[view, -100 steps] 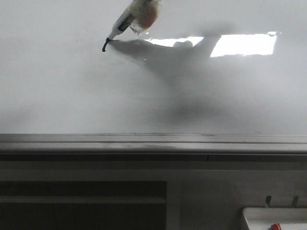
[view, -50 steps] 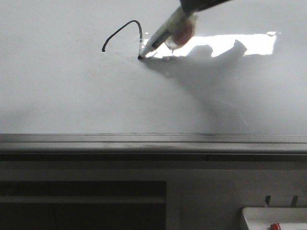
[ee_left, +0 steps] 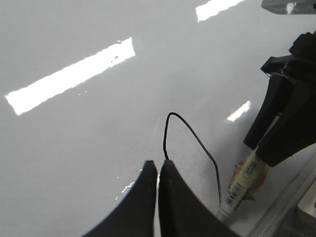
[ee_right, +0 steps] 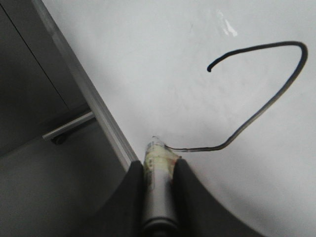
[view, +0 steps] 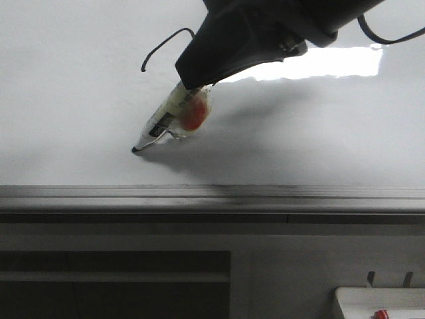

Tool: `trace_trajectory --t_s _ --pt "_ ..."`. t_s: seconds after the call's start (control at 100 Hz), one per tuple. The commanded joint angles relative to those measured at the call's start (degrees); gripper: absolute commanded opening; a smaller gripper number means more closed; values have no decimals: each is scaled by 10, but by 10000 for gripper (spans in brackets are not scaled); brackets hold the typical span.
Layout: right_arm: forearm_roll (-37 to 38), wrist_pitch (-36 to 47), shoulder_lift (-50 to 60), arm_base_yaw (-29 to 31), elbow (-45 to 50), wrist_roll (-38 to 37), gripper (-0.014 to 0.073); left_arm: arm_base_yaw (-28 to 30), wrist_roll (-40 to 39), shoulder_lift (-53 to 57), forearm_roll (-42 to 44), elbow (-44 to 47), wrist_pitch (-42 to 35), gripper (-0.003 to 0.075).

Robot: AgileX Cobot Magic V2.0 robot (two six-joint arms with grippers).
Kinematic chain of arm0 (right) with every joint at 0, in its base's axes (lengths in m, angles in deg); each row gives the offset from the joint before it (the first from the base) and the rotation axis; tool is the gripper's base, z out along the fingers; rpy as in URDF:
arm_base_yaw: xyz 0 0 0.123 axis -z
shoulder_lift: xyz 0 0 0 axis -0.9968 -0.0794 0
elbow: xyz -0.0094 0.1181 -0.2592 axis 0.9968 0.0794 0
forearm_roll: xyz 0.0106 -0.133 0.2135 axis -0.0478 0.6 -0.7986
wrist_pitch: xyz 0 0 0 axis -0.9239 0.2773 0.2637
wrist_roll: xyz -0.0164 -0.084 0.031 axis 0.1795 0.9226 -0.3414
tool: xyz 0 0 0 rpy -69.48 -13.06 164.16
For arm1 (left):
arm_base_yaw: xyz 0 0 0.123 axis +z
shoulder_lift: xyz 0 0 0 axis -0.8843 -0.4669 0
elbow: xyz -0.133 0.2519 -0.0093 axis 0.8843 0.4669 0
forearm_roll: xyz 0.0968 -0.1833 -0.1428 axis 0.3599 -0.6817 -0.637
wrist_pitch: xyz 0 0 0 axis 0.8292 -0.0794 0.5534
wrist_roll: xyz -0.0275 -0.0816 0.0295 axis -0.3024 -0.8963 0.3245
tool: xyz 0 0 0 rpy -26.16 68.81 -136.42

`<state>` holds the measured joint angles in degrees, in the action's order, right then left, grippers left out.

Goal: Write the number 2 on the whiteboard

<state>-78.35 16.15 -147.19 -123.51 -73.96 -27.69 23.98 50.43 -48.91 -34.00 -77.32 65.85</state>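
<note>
The whiteboard (view: 80, 113) fills the front view, with a grey bottom rail (view: 199, 199). A thin black stroke (view: 163, 48), the curved top of the number 2, shows above; its diagonal is mostly hidden behind my right arm. My right gripper (view: 189, 90) is shut on a marker (view: 169, 119) whose tip touches the board near the rail. In the right wrist view the marker (ee_right: 157, 173) sits between the fingers and the stroke (ee_right: 276, 84) ends at its tip. My left gripper (ee_left: 158, 165) is shut and empty over the board, beside the stroke (ee_left: 192, 138).
A bright rectangular light reflection (view: 332, 63) lies at the board's upper right. A small white tray (view: 378, 302) with a red item (view: 380, 314) stands at the lower right. Below the rail is a dark cabinet front (view: 113, 282).
The right gripper has drawn the curved top, then moved the marker down and left along the diagonal to near the bottom rail. The arm now covers part of the stroke.
</note>
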Motion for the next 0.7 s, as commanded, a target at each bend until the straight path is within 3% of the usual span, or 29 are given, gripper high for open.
trace_trajectory --t_s 0.0,0.33,0.54,0.69 --pt "8 52 25 12 -5 4 -66 2 -5 2 -8 -17 -46 -20" --pt "13 21 114 112 85 -5 -66 2 -5 2 -6 -17 -46 -20" --pt "13 -25 126 96 73 -3 -66 0 -6 2 8 -17 -60 -20" --pt "26 -96 131 68 28 12 -66 -37 -6 -5 54 -17 -74 -17"
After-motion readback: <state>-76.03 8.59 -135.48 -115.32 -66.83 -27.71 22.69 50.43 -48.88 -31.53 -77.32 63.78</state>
